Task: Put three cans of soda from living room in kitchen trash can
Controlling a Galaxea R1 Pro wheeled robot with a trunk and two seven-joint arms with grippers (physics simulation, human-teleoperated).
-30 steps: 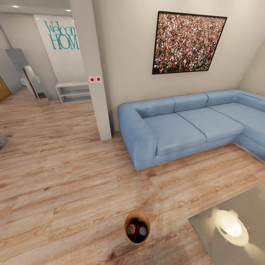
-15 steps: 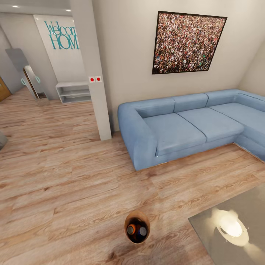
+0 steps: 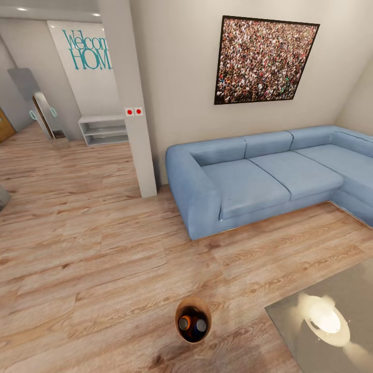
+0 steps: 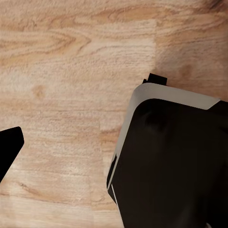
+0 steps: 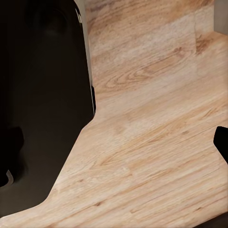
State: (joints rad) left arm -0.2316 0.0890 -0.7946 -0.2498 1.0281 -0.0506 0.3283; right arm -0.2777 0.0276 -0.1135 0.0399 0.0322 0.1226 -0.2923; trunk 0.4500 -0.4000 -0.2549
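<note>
In the head view the tash can point(image 3: 192, 311), a small round bin with a brown inside, stands on the wood floor near the bottom of the picture. Cans of soda point(image 3: 192, 324) lie inside it; two silvery tops show, one orange-rimmed and one bluish. The light-blue sofa point(image 3: 259, 173) and the crowd picture point(image 3: 264, 61) mark this as the living room; the kitchen is out of view. My left gripper point(image 4: 114, 152) and right gripper point(image 5: 114, 152) hang over bare floor beside my dark base, each with one black fingertip point(image 4: 9, 148) point(image 5: 222, 142) at the picture's edge and nothing between.
A glass-topped low table point(image 3: 331, 316) reflecting a lamp sits at the lower right, close to the bin. A white pillar point(image 3: 132, 103) divides the room from a hallway with a low white shelf point(image 3: 103, 129) at the far left. Open wood floor point(image 3: 93, 248) stretches left.
</note>
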